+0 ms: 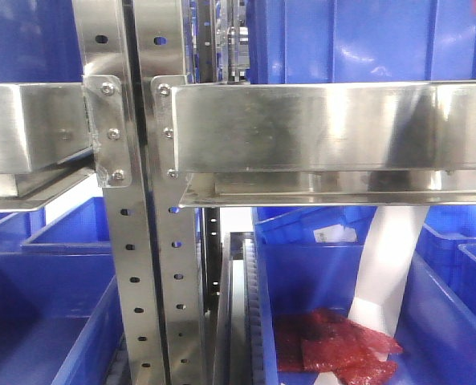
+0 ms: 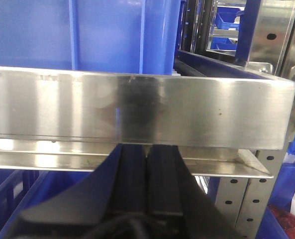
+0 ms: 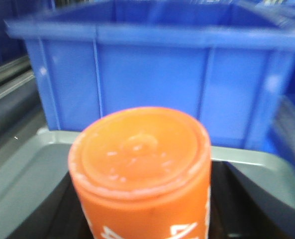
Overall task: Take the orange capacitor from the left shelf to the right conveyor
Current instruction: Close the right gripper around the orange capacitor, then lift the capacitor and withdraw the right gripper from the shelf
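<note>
The orange capacitor fills the middle of the right wrist view, flat top toward the camera, with white numerals on its side. My right gripper is shut on it, with a dark finger on each side. Below it lies a shallow grey tray. The left shelf shows in the front view as shiny steel rails and perforated uprights. My left gripper is shut with nothing in it, its black fingers pressed together just below a steel rail. The right conveyor is out of view.
Blue bins fill the rack's levels. A bin at the lower right holds red crinkly packets, and a white slanted piece reaches down into it. A large blue bin stands right behind the tray.
</note>
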You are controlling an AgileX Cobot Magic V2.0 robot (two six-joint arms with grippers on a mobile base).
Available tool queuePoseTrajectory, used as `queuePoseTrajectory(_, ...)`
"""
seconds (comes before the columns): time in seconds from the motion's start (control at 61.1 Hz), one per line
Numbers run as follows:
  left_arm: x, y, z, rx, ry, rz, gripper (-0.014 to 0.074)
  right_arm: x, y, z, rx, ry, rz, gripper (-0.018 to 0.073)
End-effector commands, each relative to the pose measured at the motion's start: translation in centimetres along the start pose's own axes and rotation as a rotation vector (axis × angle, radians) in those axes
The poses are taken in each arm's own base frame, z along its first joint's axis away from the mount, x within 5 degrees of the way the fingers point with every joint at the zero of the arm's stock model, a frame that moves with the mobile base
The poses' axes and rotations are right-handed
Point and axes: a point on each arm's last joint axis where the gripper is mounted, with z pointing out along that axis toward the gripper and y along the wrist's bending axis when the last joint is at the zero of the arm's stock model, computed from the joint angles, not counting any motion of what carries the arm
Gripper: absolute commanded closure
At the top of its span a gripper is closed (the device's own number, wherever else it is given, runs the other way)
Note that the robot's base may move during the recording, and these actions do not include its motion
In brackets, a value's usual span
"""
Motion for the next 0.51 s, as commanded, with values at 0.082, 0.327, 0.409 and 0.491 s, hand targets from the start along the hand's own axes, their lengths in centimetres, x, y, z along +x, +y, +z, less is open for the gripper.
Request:
queuePoseTrajectory(0.082,-1.0,0.0,-0.2,-0.002,-0.106,-0.003,0.0723,-1.6,0.1,-5.8,-0.008,-0.169,-0.008,0.0491)
queuePoseTrajectory(0.327,-1.0,0.0,-0.2,-0.002,-0.106,-0.003,0.0723,2.4,-0.2,-12.9,0.019,-0.129,-0.006,0.0491)
queuePoseTrajectory(0.409,-1.0,0.0,-0.2,-0.002,-0.106,-0.003,0.0723,3.2,-0.4,-15.4,0.039,-0.094,-0.002,0.0491)
queuePoseTrajectory(0.491,-1.0,0.0,-0.2,-0.002,-0.106,-0.003,0.0723,3.8,-0.5,-17.5,0.054,-0.077,0.003,0.0491)
